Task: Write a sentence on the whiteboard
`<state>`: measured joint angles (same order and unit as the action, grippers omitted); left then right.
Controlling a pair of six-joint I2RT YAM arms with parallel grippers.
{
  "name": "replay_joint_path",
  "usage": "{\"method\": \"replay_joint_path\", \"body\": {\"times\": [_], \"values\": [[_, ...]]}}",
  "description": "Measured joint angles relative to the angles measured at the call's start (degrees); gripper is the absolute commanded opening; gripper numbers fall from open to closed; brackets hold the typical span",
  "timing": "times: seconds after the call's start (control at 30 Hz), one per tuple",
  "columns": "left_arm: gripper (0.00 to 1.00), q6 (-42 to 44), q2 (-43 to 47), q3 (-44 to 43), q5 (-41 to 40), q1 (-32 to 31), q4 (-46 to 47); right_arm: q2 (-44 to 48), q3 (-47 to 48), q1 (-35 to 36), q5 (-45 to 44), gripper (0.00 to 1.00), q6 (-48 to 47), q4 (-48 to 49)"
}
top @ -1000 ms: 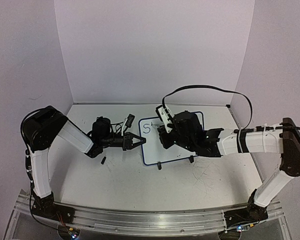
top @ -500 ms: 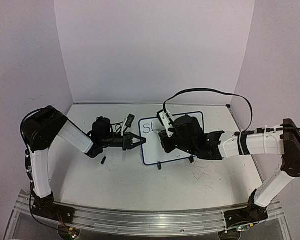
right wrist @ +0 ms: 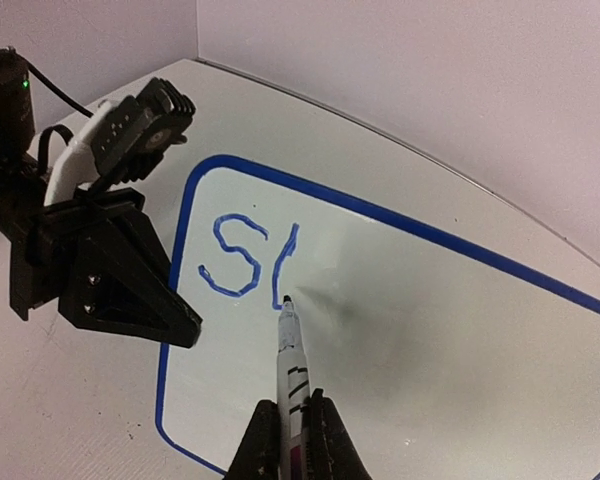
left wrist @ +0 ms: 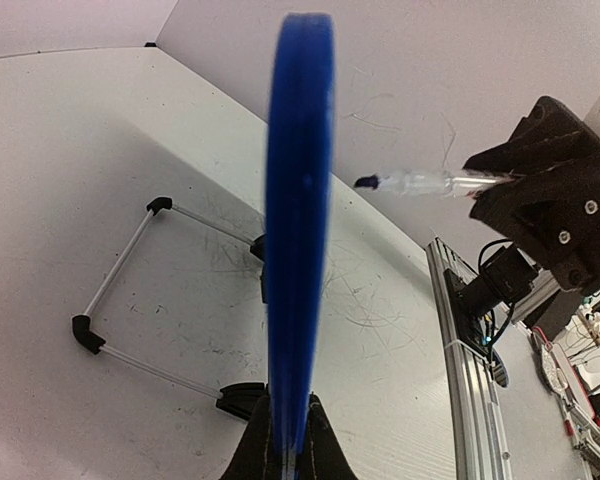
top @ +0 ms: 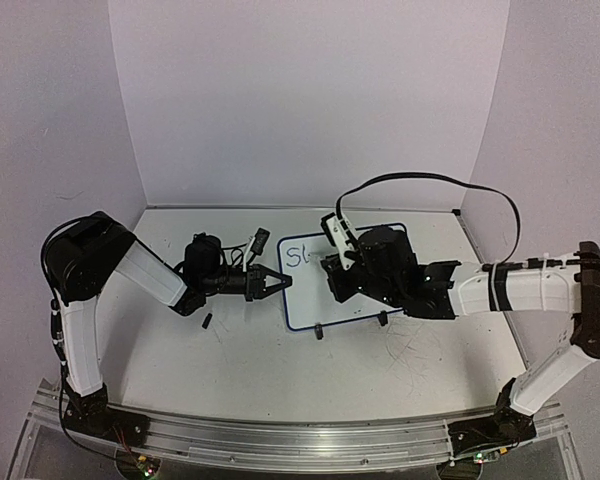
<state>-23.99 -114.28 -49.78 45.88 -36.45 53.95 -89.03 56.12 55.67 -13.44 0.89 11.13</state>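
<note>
Whiteboard point(left wrist: 298, 200) wire stand point(left wrist: 121, 265) shows best from left wrist.

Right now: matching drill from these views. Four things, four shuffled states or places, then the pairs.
Things
A. left gripper
B. right gripper
C. whiteboard
D. wire stand

States or places
1. bears a blue "S" and the start of a second letter
2. shut on the marker
3. rests on the table, black caps at its corners
4. shut on the whiteboard's frame edge

Pairs: A-4, B-2, C-1, D-3
</note>
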Motion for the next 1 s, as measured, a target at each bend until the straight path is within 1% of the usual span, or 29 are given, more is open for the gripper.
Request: {"method": "replay_joint_path", "body": {"times": [0.1, 0.27, 1.0], "values": [[0.0, 0.0, 0.0, 0.0, 0.0, 0.0, 0.0, 0.6, 0.1, 0.0, 1.2, 0.0, 0.0, 1.3], [0.0, 0.0, 0.1, 0.0, 0.0, 0.0, -0.1, -0.8, 1.6, 0.0, 2.3, 0.0, -0.2, 1.7], [0.0, 0.2, 0.3, 0.0, 0.0, 0.0, -0.5, -3.9, 3.4, 0.0, 0.4, 0.0, -0.3, 1.8]]}}
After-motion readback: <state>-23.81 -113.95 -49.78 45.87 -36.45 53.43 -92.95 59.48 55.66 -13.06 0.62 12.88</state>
